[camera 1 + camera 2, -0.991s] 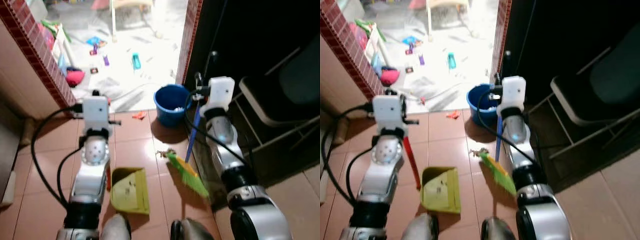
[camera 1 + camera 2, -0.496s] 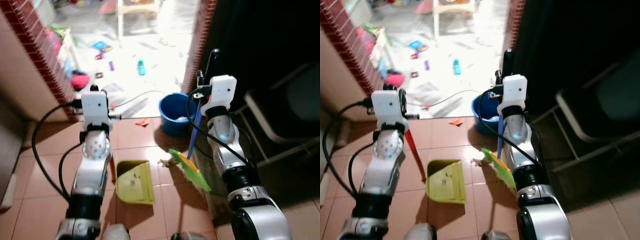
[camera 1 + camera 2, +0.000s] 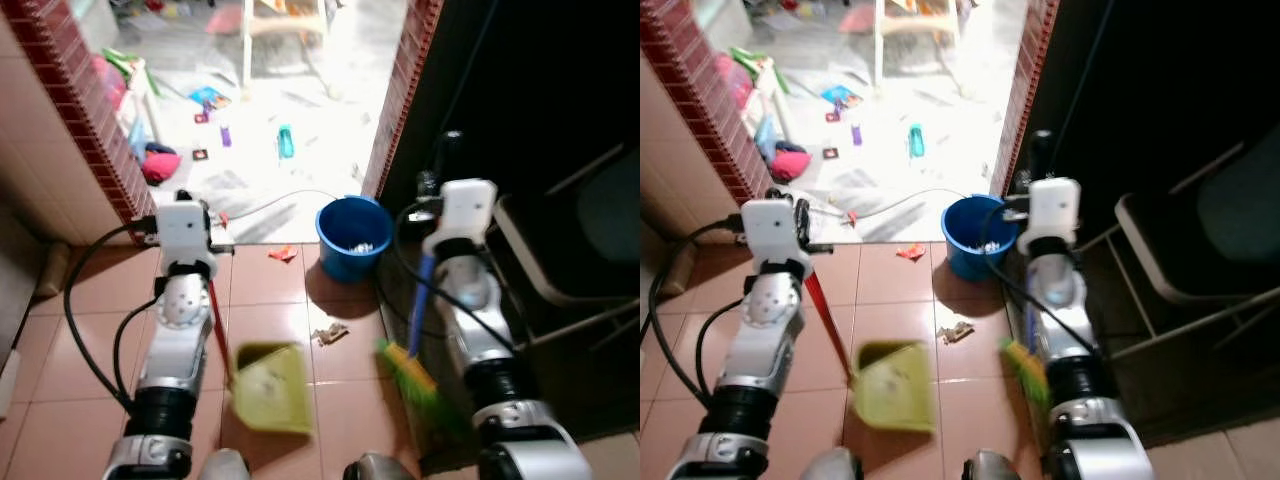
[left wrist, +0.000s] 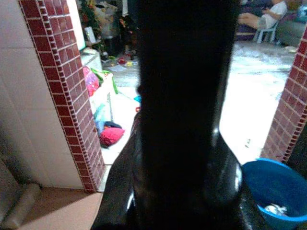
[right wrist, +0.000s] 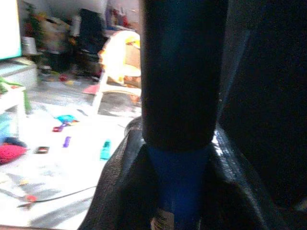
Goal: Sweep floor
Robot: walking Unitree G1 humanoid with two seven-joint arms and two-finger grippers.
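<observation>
My left gripper [image 3: 206, 250] is shut on the red handle [image 3: 218, 330] of a yellow-green dustpan [image 3: 270, 388], which looks blurred low over the tiles in front of me. My right gripper [image 3: 430, 215] is shut on a broom's blue handle [image 3: 422, 300] just under its black top [image 3: 450, 148]. The green bristles [image 3: 410, 375] rest on the floor to the right. A crumpled scrap [image 3: 330, 333] lies between pan and broom, and an orange scrap [image 3: 283, 253] lies near the doorway. In the right wrist view the blue handle [image 5: 177, 187] stands between my fingers.
A blue bucket [image 3: 352, 236] stands at the doorway beside the right brick pillar [image 3: 398, 100]. A folding chair [image 3: 565, 265] stands in the dark on the right. Beyond the left brick pillar [image 3: 90, 130], toys, a cable and a white chair cover the bright floor.
The broom and its bristles have moved right, away from the crumpled scrap. The dustpan has shifted slightly and is blurred. The camera view has also shifted.
</observation>
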